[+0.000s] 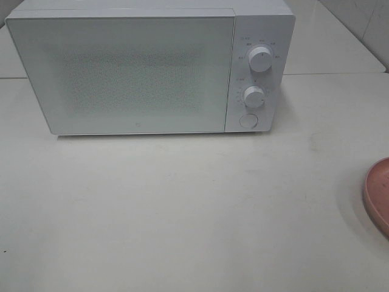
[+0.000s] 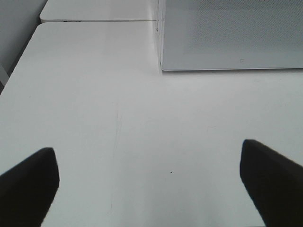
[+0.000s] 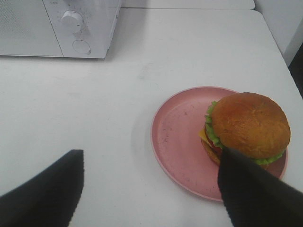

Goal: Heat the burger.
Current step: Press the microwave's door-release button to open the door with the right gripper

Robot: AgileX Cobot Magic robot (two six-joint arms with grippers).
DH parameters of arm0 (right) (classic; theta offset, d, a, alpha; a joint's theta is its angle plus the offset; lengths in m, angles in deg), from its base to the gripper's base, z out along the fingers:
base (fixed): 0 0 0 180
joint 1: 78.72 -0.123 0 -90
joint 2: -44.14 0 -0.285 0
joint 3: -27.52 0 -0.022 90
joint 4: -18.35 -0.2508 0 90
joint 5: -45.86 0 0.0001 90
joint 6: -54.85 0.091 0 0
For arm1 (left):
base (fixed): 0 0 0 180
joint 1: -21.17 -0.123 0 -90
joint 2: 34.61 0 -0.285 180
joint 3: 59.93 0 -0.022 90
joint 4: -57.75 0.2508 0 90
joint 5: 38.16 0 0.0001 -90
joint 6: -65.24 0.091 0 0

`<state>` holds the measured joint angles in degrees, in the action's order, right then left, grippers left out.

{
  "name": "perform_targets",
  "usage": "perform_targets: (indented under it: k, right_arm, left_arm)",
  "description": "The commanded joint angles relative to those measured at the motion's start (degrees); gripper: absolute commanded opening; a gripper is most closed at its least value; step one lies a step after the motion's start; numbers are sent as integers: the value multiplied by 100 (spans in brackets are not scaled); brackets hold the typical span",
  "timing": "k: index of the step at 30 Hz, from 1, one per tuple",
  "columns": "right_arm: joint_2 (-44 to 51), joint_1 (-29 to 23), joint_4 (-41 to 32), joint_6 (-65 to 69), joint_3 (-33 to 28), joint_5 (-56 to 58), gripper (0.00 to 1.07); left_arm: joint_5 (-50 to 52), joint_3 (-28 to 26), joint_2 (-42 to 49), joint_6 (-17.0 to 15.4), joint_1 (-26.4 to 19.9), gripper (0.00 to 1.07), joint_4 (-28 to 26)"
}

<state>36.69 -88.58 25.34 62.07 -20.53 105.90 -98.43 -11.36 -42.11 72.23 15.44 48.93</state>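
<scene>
The burger (image 3: pixel 248 124), with a glossy brown bun, green lettuce and yellow cheese, stands on the right side of a pink plate (image 3: pixel 177 137) in the right wrist view. My right gripper (image 3: pixel 151 158) is open just short of the plate; one fingertip (image 3: pixel 246 189) overlaps the burger's near edge and nothing sits between the fingers. In the left wrist view, my left gripper (image 2: pixel 147 153) is wide open over bare table in front of the white microwave (image 2: pixel 232 33). The microwave (image 1: pixel 121 67) has its door shut. Neither gripper nor the burger shows in the high view.
Only the plate's rim (image 1: pixel 380 194) shows at the right edge of the high view. The microwave panel carries two knobs (image 1: pixel 261 58) (image 1: pixel 254 96) and a round button (image 1: pixel 247 120). A white table (image 1: pixel 182 207) spreads out in front of it.
</scene>
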Motion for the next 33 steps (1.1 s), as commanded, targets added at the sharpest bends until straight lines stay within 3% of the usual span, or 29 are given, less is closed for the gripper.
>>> perform_targets:
  k: [1, 19, 33]
  right_arm:
    - [143, 40, 0, 17, -6, -57, 75]
    - [74, 40, 6, 57, 166, -292, 75]
    - [-1226, 40, 0, 63, 189, -1003, 75]
  left_arm:
    - [74, 17, 115, 6, -6, 98, 11]
    - [74, 17, 115, 6, -6, 98, 11]
    - [74, 17, 115, 6, -6, 98, 11]
